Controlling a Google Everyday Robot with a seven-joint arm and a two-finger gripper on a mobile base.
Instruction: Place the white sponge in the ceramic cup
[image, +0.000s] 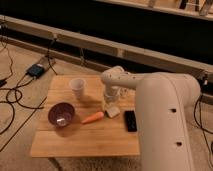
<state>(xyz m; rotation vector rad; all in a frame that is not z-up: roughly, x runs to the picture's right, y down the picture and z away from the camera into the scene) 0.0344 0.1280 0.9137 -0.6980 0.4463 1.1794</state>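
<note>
The white sponge lies on the wooden table, right of centre, between the orange carrot and the black remote-like bar. The ceramic cup stands upright near the table's back edge, left of the sponge. My gripper points down just behind and above the sponge, at the end of the white arm that reaches in from the right. The sponge is on the table, not lifted.
A purple bowl sits at the table's left. A small pale shaker stands right beside the gripper. Cables and a dark box lie on the floor to the left. A dark wall runs behind the table.
</note>
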